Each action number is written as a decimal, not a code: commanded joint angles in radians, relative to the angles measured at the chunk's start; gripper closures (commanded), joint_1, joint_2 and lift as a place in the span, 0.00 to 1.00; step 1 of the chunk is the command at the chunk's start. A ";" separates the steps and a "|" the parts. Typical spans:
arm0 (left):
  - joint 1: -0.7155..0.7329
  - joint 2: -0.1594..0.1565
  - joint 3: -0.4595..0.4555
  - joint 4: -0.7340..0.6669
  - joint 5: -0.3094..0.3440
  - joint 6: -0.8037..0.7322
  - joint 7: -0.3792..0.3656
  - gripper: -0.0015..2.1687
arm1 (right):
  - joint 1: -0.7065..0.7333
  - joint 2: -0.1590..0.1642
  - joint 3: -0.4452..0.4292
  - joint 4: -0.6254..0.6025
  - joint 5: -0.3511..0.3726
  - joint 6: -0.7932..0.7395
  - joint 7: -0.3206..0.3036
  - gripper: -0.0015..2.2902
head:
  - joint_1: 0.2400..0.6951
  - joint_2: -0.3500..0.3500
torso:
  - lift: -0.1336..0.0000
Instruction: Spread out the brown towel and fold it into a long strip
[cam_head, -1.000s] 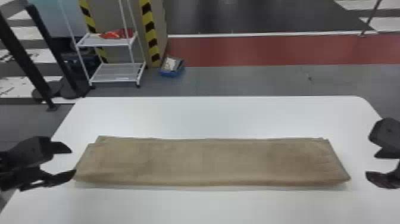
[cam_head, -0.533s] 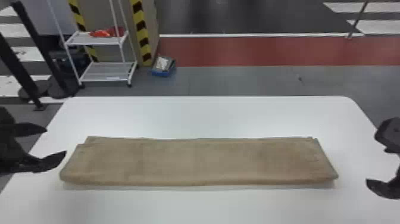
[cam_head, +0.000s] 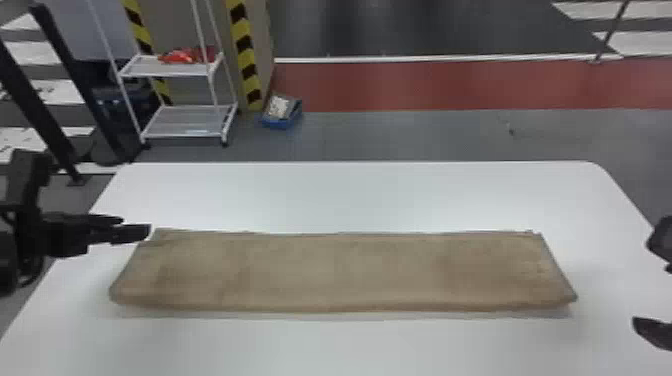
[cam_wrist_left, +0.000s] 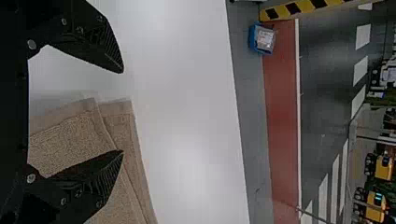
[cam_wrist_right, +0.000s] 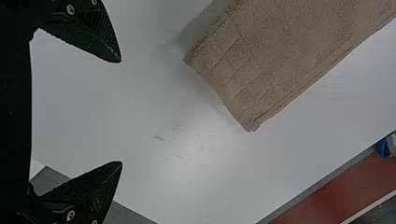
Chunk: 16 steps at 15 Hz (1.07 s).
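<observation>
Brown cloth: the towel (cam_head: 340, 270) lies folded in a long strip across the table (cam_head: 360, 195). We expect it light, soft and floppy, with layers that may slip, so we'd pinch them all together at the end nearest the table's left edge. Our left pincer (cam_wrist_left: 123, 112), near that edge, and right pincer (cam_wrist_right: 121, 112), near the table's right edge, both stand apart.

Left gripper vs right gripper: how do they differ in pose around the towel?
Left gripper is by the brown towel's far left corner; right gripper is off its right end. In its wrist view, the left gripper overlaps the towel; the right gripper stands clear of it. Both: open, empty.
</observation>
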 joint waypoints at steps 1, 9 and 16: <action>-0.034 0.006 -0.040 0.055 -0.034 0.002 -0.003 0.18 | 0.009 0.004 -0.011 -0.001 0.000 -0.006 0.000 0.05 | 1.00 0.55 | 0.08; -0.031 0.043 -0.049 0.095 -0.072 0.002 -0.025 0.18 | 0.007 -0.002 -0.023 -0.002 -0.006 -0.015 0.003 0.05 | 1.00 0.55 | 0.08; -0.030 0.031 -0.052 0.108 -0.058 0.002 -0.062 0.25 | -0.002 -0.008 -0.018 -0.005 -0.006 -0.015 0.009 0.05 | 1.00 0.55 | 0.08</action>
